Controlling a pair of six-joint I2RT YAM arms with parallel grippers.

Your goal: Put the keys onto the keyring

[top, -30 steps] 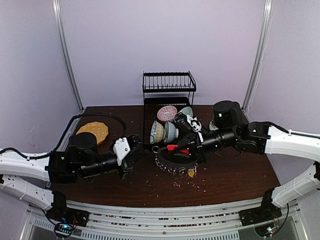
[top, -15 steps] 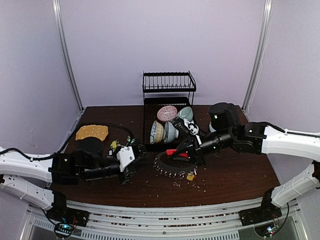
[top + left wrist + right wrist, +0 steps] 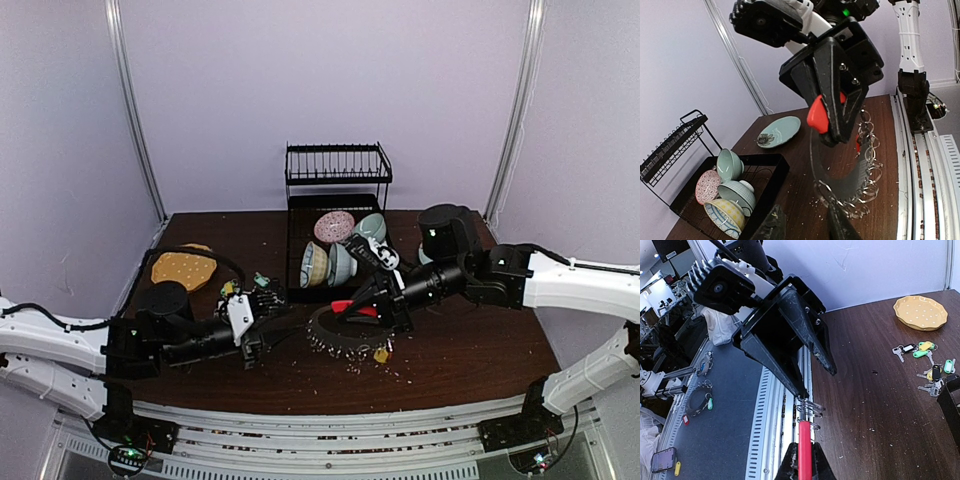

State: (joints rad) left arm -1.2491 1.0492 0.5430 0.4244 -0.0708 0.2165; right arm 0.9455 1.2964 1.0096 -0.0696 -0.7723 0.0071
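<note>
Silver keys (image 3: 250,288), with green, yellow and teal tags: a loose cluster flat on the table, left of centre, toward the rear of the left gripper and apart from it.

Left gripper (image 3: 805,210): well above the table, pointing right at the keyring; fingers parted, nothing between them.

Keyring (image 3: 338,336): large silver ring above the table's centre, just beyond the left fingertips and clear of them. It is tilted, with the red sleeve (image 3: 352,306) raised and the opposite arc with its many split rings (image 3: 860,200) also clear of the table top. A yellow tag (image 3: 381,354) lies at its near right side; whether it hangs on the ring cannot be told.

Right gripper (image 3: 803,460): reaching in from the right, jaws clamped on the red sleeve, holding that arc up.

Table (image 3: 470,360): dark brown wood, scattered with pale specks (image 3: 400,375).
- Yellow plate (image 3: 185,266), near the rear left corner.
- Black wire rack (image 3: 337,175), at the rear edge, centre, holding patterned bowls (image 3: 328,262) on edge in its lower tray.
- Teal plate (image 3: 779,131), right of the rack.

Surround: lilac walls (image 3: 320,80) with metal uprights, and aluminium rails (image 3: 320,425) along the near edge.
</note>
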